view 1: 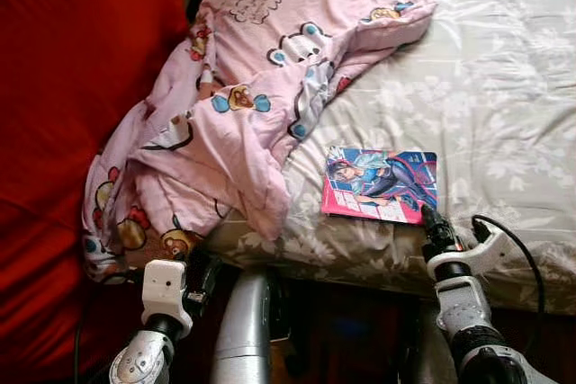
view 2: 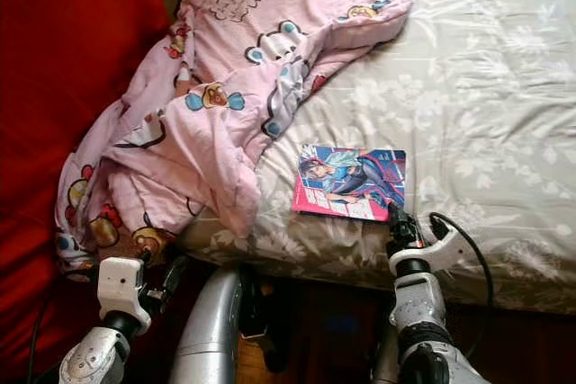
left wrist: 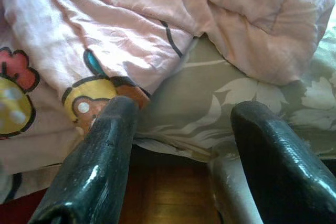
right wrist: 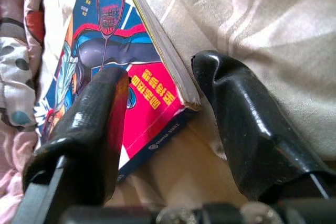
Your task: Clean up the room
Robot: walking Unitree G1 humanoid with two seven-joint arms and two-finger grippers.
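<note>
A comic book [view 1: 382,184] with a pink and blue cover lies flat on the floral bed sheet [view 1: 504,114] near the bed's front edge. My right gripper [view 1: 430,220] is at the book's near right corner, open, with one finger [right wrist: 92,124] over the cover and the other finger [right wrist: 247,124] on the sheet beside the book's [right wrist: 142,82] edge. A pink cartoon-print blanket [view 1: 261,87] is bunched over the bed's left side and hangs off the edge. My left gripper [left wrist: 181,129] is open, low at the bed's front edge, facing the blanket's [left wrist: 131,30] hanging fold.
A red surface [view 1: 63,132] runs along the left of the bed. Wooden floor [left wrist: 163,192] lies below the mattress edge. The right part of the bed sheet is bare.
</note>
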